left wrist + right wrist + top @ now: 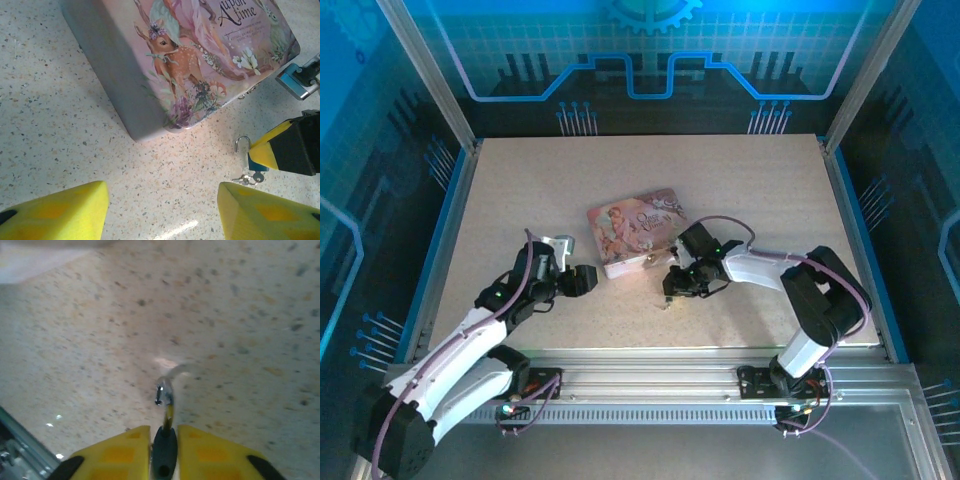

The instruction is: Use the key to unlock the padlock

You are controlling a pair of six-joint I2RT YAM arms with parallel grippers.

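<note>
The right gripper (672,283) pinched the padlock (164,446) by its dark body, near the tin (200,60). The key (248,178) lay just beside it on the table (740,200). The left gripper (162,192) hung spread. Both looked tiny, stiff and slippery, so I'd take the key by its head.

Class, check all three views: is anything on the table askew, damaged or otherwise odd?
Nothing looks spilled or broken. The tin lies skewed on the table. Oddest: the padlock seems pinched in the right gripper, shackle poking out, with the key close beside it.
</note>
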